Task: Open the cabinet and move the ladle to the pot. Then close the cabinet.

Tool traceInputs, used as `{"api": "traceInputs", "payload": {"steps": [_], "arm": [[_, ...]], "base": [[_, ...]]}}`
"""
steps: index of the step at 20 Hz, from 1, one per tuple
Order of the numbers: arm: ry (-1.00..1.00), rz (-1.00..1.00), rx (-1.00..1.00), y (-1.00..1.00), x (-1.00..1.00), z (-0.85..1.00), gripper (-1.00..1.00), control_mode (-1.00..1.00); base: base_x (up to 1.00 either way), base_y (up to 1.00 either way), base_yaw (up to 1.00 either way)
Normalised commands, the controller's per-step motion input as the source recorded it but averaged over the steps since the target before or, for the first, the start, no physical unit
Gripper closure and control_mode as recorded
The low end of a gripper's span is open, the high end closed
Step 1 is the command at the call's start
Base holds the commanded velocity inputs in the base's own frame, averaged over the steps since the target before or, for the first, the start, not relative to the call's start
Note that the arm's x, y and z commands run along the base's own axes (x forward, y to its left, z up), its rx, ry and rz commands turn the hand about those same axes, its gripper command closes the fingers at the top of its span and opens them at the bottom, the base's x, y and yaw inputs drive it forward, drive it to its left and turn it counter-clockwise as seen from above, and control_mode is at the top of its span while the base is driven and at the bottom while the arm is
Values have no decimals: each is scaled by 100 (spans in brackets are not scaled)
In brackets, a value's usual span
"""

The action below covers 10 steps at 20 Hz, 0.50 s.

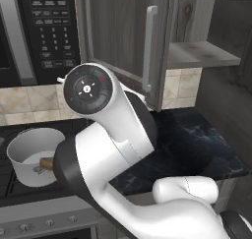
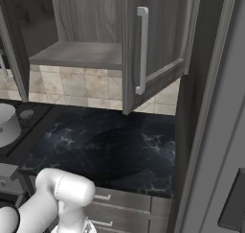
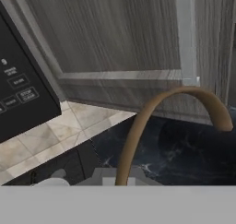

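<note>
Both doors of the cabinet [image 1: 118, 31] stand open, and its bare shelf [image 1: 202, 53] shows between them. The grey pot [image 1: 34, 154] sits on the stove at the left, also seen as pot [image 2: 5, 124]. A brown bit of the ladle [image 1: 47, 163] shows in front of the pot, beside my arm's dark elbow. In the hand view the ladle [image 3: 152, 112] rises as a thin brown handle with a curved hook from my gripper [image 3: 117, 178], which is shut on it. The left cabinet door [image 3: 124, 38] fills the background there.
A black microwave [image 1: 49, 31] hangs left of the cabinet. The right cabinet door [image 2: 143, 50] swings out over the dark marble counter [image 2: 110, 141]. A tall dark panel [image 2: 206, 107] bounds the right side. My own arm blocks much of the left base view.
</note>
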Motion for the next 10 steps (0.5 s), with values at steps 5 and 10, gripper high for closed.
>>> {"api": "traceInputs", "payload": {"steps": [5, 10], "arm": [[-4, -1, -4, 14, 43, -7, 100, -100], [-1, 0, -4, 14, 42, -12, 100, -100]], "base": [[0, 0, 0], [0, 0, 0]]}}
